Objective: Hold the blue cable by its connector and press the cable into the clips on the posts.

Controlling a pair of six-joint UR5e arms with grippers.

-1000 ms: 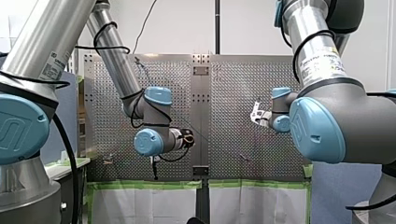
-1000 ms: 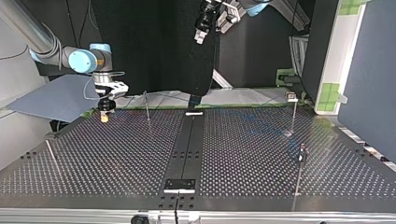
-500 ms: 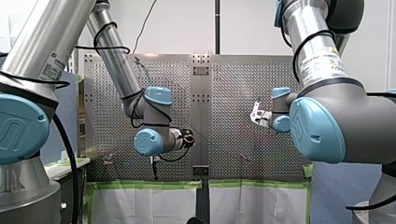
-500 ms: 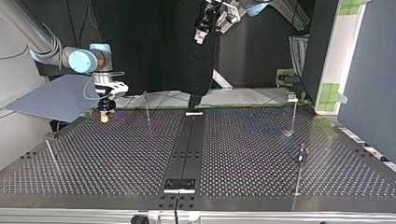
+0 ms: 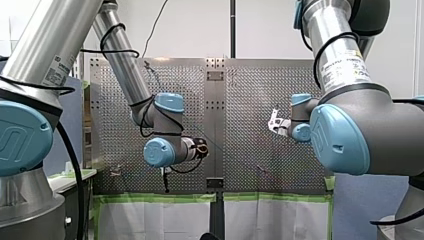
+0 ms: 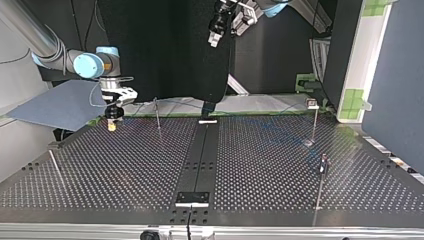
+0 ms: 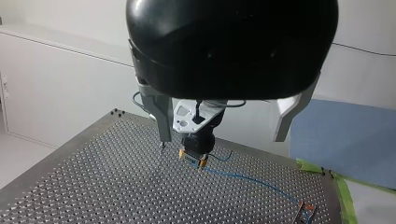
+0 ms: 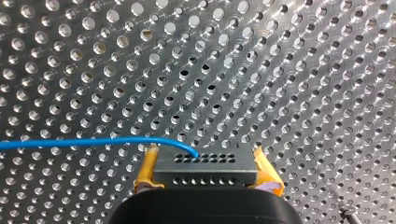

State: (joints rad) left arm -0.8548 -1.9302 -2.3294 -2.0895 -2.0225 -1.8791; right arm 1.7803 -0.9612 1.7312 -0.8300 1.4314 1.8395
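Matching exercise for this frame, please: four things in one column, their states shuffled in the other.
Things
1. my left gripper
2. my right gripper
3. blue cable
4. post

States
A. shut on the connector
B. stands upright on the table
C. open, holding nothing
D. runs out of the connector

Pairs: 1-C, 2-A, 3-D, 4-B
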